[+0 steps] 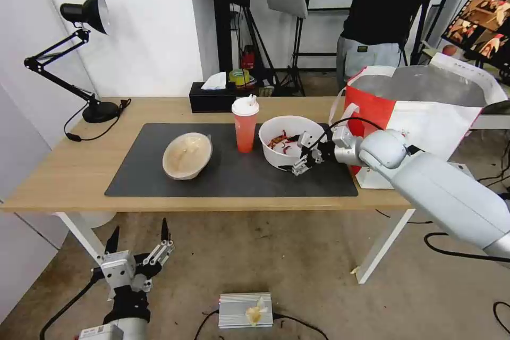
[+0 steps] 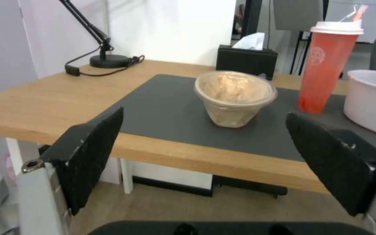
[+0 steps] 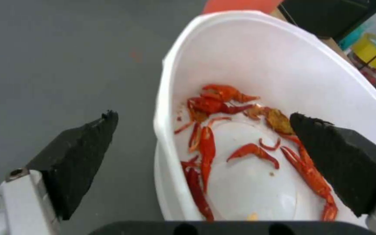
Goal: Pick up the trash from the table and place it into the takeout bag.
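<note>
Head view. Table (image 1: pixel 64 180), light wood, with a dark mat (image 1: pixel 234 180) on it. On the mat, left to right: beige bowl (image 1: pixel 187 155), upright; red cup (image 1: pixel 245 124), upright, white lid on; white bowl (image 1: pixel 287 141) with red scraps inside. Bag (image 1: pixel 425 111) stands at the table's right end, mouth up, foil lining showing, just right of the white bowl. Tissue box (image 1: pixel 212 98) at the far edge behind the cup; lamp (image 1: pixel 79 53) at the far left corner. Right gripper (image 1: pixel 305 156) at the white bowl's right rim, jaws spread, one finger outside the wall and one over the inside. Left gripper (image 1: pixel 139 241) low, in front of the table's near edge, pointing forward, jaws spread, holding nothing.

Left wrist view. Left fingers (image 2: pixel 88 156) wide apart, level with the table edge. Beyond them the beige bowl (image 2: pixel 235 98) on the mat, the cup (image 2: pixel 329 65) to its right, the white bowl's wall (image 2: pixel 370 101) farther right.

Right wrist view. Right fingers (image 3: pixel 77 156) straddle the white bowl's rim (image 3: pixel 162 107), not yet closed on it; red shell scraps (image 3: pixel 214 130) lie on the bowl's floor.
</note>
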Motion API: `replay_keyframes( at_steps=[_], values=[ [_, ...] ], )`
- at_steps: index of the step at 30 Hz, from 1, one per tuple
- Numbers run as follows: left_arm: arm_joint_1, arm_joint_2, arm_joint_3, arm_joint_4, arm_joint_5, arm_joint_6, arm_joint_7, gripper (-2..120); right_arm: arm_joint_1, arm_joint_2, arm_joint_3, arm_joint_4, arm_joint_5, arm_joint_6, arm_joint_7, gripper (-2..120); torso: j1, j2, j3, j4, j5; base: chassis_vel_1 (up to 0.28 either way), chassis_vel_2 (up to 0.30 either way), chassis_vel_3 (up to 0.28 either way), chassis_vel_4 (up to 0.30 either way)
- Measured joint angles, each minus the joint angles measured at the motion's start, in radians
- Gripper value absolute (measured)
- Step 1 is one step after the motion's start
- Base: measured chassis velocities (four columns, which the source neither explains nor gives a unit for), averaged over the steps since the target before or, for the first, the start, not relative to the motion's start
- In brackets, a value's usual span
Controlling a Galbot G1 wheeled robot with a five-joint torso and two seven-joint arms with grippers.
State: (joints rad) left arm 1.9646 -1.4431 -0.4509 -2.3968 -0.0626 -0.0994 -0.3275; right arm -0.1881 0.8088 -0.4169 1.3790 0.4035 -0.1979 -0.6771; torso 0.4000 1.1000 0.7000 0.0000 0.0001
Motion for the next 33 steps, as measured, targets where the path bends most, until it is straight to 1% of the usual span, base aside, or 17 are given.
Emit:
replay_keyframes(
  at_steps=[15, 30, 33],
  values=[
    [-0.004, 0.002, 0.001, 0.006, 0.001, -0.006, -0.001, 100, 0.026, 0.024, -0.017, -0.071, -0.029, 0.001, -0.014, 100, 0.0, 0.0, 0.0, 0.0, -0.0001, 0.0, 0.0, 0.0, 0.0],
    [-0.004, -0.001, 0.0, 0.006, 0.002, -0.009, -0.002, 100, 0.037, 0.025, -0.026, -0.095, -0.039, 0.003, -0.018, 100, 0.0, 0.0, 0.0, -0.0001, -0.0001, 0.0, 0.0, 0.0, 0.0],
    [-0.004, -0.004, 0.002, 0.006, 0.003, -0.01, -0.002, 100, 0.038, 0.028, -0.027, -0.103, -0.05, 0.004, -0.03, 97, 0.0, 0.0, 0.0, -0.0001, -0.0002, 0.0, 0.0, 0.0, 0.0]
  ],
)
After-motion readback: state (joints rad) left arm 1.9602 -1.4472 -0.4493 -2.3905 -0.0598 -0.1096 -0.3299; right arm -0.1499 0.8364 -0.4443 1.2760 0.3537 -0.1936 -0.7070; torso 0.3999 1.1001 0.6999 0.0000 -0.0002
